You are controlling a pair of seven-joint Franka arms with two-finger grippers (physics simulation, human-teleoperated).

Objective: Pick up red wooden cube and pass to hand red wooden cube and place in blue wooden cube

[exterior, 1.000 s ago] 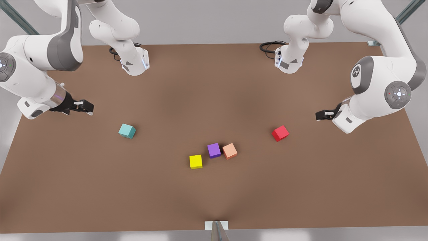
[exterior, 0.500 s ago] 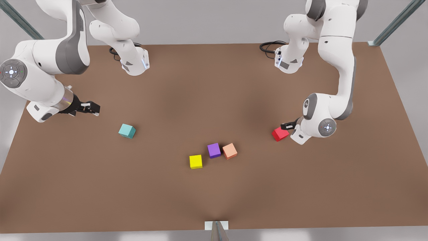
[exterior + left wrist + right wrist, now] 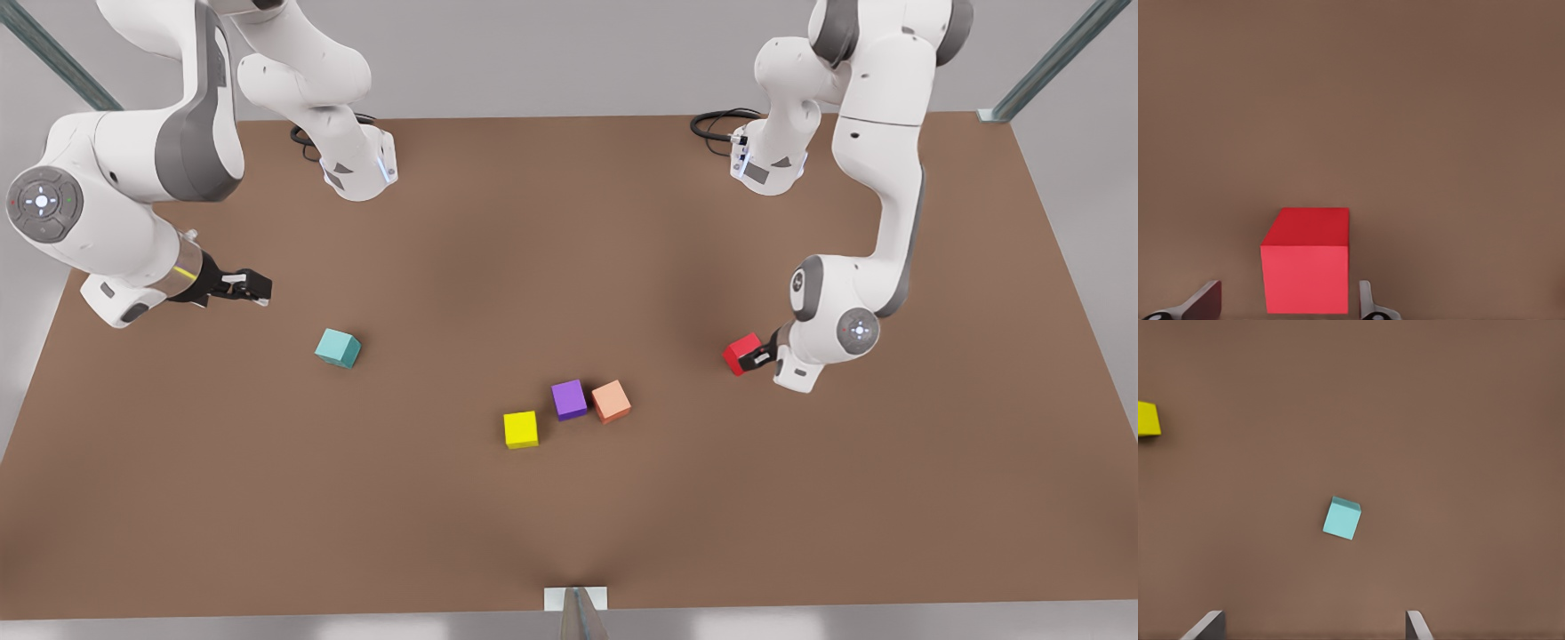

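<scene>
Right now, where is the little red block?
The red wooden cube sits on the table toward the front view's right, between the left tool's open fingers, apart from the salmon cube.

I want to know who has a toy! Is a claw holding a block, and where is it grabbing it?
Nothing is held yet. The left claw is open, its fingers either side of the red wooden cube with gaps. The right claw hangs open above the blue wooden cube.

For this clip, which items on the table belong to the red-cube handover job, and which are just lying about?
Belongs to the job:
- red wooden cube, on the table between the open fingers of the left gripper
- blue wooden cube, teal, sitting alone
- right gripper, open, waiting above the table near the teal cube

Just lying about:
- yellow cube
- purple cube
- salmon-orange cube
</scene>
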